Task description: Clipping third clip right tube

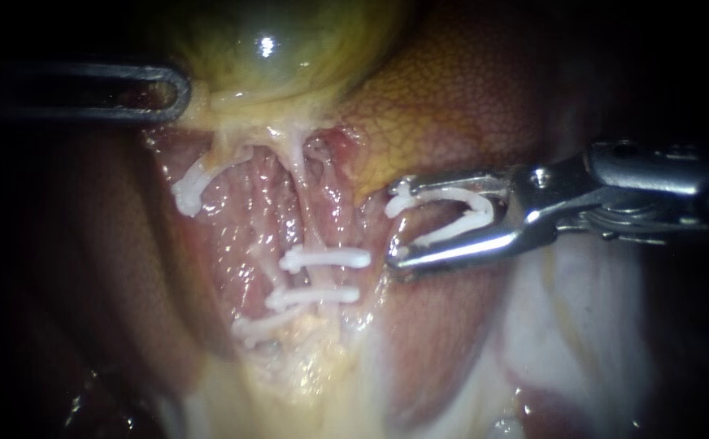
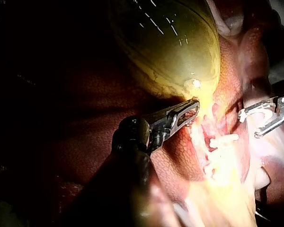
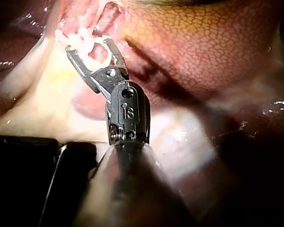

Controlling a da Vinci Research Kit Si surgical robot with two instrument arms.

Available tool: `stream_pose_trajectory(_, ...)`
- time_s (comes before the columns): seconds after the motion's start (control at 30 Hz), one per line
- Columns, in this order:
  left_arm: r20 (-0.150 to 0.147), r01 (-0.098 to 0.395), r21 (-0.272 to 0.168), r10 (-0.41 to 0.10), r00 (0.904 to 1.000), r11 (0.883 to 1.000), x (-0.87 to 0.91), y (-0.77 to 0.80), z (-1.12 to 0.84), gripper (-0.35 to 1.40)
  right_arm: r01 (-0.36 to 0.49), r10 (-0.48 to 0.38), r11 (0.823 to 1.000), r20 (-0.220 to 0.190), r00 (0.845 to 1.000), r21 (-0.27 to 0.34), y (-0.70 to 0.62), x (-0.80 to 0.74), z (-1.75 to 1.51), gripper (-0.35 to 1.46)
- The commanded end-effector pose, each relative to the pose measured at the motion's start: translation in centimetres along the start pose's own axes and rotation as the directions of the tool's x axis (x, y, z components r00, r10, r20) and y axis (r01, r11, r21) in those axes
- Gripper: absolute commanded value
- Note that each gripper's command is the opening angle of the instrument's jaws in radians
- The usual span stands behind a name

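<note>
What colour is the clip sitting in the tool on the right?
White. The clip shows best in the endoscope view.

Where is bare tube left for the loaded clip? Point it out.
Free: the right tube between the gallbladder and the top clip. Crowded: just below it, the lower clips stack closely. The right instrument carries the loaded clip beside the liver. The left instrument holds the gallbladder's neck.

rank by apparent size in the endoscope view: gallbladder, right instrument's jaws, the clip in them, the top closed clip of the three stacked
1. gallbladder, partly cut off
2. right instrument at its spread jaws
3. open clip and closed clip: similar length, the open one only wider, so not ranked apart
</note>
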Motion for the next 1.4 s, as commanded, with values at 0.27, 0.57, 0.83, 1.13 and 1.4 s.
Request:
stream_pose_trajectory(0.27, -0.002, -0.001, 0.003, 0.001, 1.0000, 1.000, 0.01, 0.00, 0.01, -0.35, -0.044, 0.044, 0.999, -0.009, 0.999, -0.009, 0.21, -0.02, 0.19, 0.48)
stream_pose_trajectory(0.57, -0.002, -0.001, 0.005, 0.001, 1.0000, 1.000, 0.02, -0.01, 0.03, -0.35, -0.091, 0.091, 0.996, -0.022, 0.996, 0.002, 0.48, -0.19, 0.37, 0.49)
stream_pose_trajectory(0.83, -0.003, -0.002, 0.008, 0.002, 1.0000, 1.000, 0.03, -0.01, 0.03, -0.35, -0.142, 0.147, 0.987, -0.074, 0.986, 0.070, 0.70, -0.26, 0.56, 0.49)
stream_pose_trajectory(1.13, -0.003, -0.002, 0.007, 0.002, 1.0000, 1.000, 0.03, -0.01, 0.03, -0.35, -0.155, 0.177, 0.972, -0.117, 0.977, 0.175, 0.86, -0.38, 0.73, 0.47)
stream_pose_trajectory(1.4, -0.003, -0.001, 0.007, 0.001, 1.0000, 1.000, 0.03, -0.01, 0.05, -0.35, -0.126, 0.179, 0.945, -0.153, 0.972, 0.302, 0.85, -0.46, 0.86, 0.45)
